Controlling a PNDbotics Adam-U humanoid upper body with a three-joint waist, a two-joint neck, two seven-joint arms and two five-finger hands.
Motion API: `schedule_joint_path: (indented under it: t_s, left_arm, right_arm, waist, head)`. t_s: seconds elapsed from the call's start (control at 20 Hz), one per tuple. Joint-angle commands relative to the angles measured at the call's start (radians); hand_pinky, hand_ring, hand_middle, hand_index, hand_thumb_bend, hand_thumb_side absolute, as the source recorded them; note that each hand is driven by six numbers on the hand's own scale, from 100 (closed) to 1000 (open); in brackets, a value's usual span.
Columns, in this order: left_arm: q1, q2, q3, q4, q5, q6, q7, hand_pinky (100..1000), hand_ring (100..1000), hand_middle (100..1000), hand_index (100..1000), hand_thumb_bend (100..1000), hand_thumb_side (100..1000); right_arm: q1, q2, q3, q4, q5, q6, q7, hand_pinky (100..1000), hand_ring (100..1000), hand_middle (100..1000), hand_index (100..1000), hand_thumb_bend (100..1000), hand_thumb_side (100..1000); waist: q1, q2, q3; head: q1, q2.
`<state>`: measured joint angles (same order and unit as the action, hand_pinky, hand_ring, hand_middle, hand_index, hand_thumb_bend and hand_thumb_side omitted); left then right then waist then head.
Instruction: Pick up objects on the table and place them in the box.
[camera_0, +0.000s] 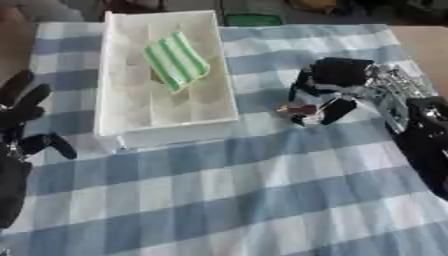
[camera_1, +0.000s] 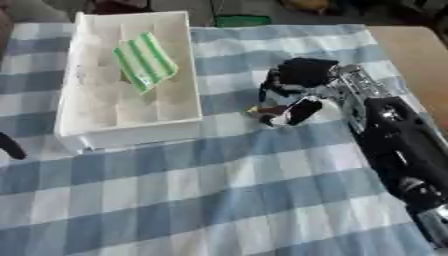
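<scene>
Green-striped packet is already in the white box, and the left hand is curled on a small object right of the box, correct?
Not the left. The right hand is curled on the small object, per the left eye view. The left hand idles open. The green-striped packet is in the white box.

No readable text, label, brand, number or sign shows anywhere in either view.

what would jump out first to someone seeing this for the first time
The white box at the upper left of the blue and white checked tablecloth, with a green and white striped packet lying inside it. To its right, the right hand has its fingers curled round a small object with some red on it. The left hand rests open at the left edge.
</scene>
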<state>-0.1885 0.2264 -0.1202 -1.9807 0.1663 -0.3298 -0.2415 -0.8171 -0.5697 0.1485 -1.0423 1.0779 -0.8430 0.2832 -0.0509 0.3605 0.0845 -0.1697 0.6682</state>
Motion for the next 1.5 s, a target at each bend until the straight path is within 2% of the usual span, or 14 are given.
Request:
schedule_joint_path:
  t_s: [0.05, 0.45, 0.5, 0.85, 0.95, 1.5]
  left_arm:
    - [-0.005, 0.002, 0.0, -0.019, -0.003, 0.001, -0.001, 465, 1000, 997, 792, 188, 745]
    - [-0.005, 0.001, 0.0, -0.019, -0.002, -0.001, 0.0, 466, 1000, 998, 792, 188, 744]
    - [-0.005, 0.001, 0.0, -0.019, -0.002, -0.001, 0.0, 466, 1000, 998, 792, 188, 745]
    - [-0.005, 0.0, 0.0, -0.019, -0.002, -0.001, -0.001, 465, 1000, 998, 792, 188, 745]
    - [-0.005, 0.0, 0.0, -0.019, -0.002, -0.001, -0.001, 466, 1000, 998, 792, 187, 745]
    - [-0.005, 0.0, -0.002, -0.019, -0.003, -0.003, -0.002, 466, 1000, 998, 791, 187, 747]
  right_arm:
    - [-0.011, -0.036, -0.011, 0.0, 0.016, -0.064, 0.048, 294, 300, 258, 683, 334, 670]
    - [-0.012, -0.03, -0.009, 0.002, 0.068, -0.057, 0.007, 297, 298, 255, 669, 360, 625]
    - [-0.012, -0.03, -0.008, 0.003, 0.075, -0.057, -0.001, 296, 297, 253, 660, 376, 592]
    - [-0.011, -0.025, 0.003, -0.019, 0.156, -0.052, -0.073, 300, 298, 252, 640, 428, 538]
    - [-0.01, -0.022, 0.005, -0.019, 0.181, -0.05, -0.098, 294, 294, 248, 626, 427, 506]
    - [-0.008, -0.012, 0.008, 0.004, 0.261, -0.041, -0.19, 287, 289, 241, 566, 410, 476]
  waist:
    - [0.002, -0.023, 0.0]
    - [0.004, -0.022, 0.0]
    - [0.004, -0.022, 0.0]
    - [0.006, -0.021, -0.002]
    - [0.006, -0.021, -0.002]
    - [0.008, -0.019, -0.001]
  head:
    - [-0.002, 0.001]
    - [-0.005, 0.001]
    - [-0.005, 0.001]
    - [-0.006, 0.002]
    - [-0.007, 0.002]
    - [-0.008, 0.002]
